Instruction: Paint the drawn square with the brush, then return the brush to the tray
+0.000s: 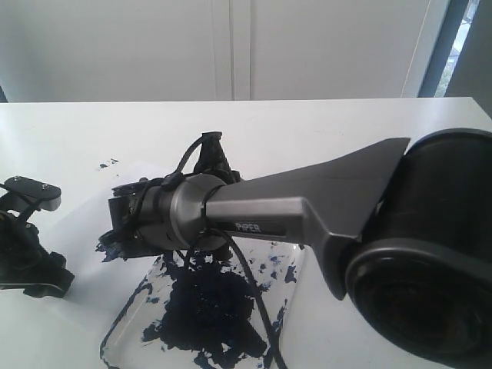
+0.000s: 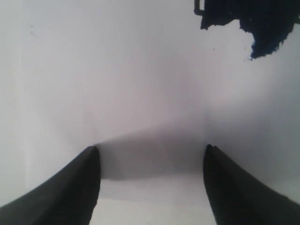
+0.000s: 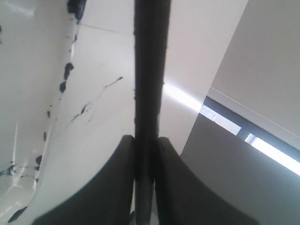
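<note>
My right gripper [image 3: 146,139] is closed narrow on the brush [image 3: 150,65], and the thin black stick runs straight out between the two fingers. In the exterior view this arm reaches across the middle, and its head hangs near the far edge of the tray [image 1: 123,319]. I cannot tell if the tip touches anything. The left gripper [image 2: 150,152] stands wide over white paper [image 2: 117,84]. The drawn square [image 2: 255,23], filled with dark blue, lies near it. The left gripper is well apart from the tray, with the white paper between them and bare table behind. A dark paint blotch [image 1: 204,315] covers the tray's middle. Behind the table's far edge I see a white wall [image 1: 154,46] and a window [image 1: 461,38].
</note>
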You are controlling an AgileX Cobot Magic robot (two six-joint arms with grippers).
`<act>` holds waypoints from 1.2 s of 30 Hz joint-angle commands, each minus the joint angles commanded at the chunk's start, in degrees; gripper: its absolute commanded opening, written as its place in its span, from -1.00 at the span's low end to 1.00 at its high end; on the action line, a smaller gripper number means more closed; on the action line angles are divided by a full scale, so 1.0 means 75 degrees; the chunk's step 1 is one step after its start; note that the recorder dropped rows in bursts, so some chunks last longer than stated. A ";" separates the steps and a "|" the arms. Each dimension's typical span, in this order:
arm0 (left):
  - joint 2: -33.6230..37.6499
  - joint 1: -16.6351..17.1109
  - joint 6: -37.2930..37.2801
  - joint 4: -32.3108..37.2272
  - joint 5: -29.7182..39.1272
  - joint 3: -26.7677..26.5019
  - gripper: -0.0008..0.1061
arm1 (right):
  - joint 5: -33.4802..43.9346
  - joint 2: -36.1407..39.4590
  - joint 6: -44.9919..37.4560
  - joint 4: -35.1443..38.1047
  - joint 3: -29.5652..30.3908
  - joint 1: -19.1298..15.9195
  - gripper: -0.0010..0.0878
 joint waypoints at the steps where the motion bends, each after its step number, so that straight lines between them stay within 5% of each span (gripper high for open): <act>1: 0.0000 0.0000 0.0000 0.0000 0.0000 0.0000 0.27 | 0.0000 -0.0030 0.0000 0.0000 -0.0018 0.0000 -0.98; 9: 0.0000 0.0000 0.0000 0.0000 -0.0016 0.0000 0.27 | 0.0000 -0.0343 0.0000 0.0568 -0.0018 0.0000 -0.98; 24: 0.0000 0.0000 0.0000 0.0000 -0.0016 0.0000 0.27 | 0.0000 -0.2043 0.0223 0.3216 0.0074 0.0000 -0.98; 36: 0.0000 0.0000 0.0000 -0.0033 -0.0016 0.0000 0.27 | 0.0000 -0.3551 0.0457 0.4122 0.2143 0.0000 -0.98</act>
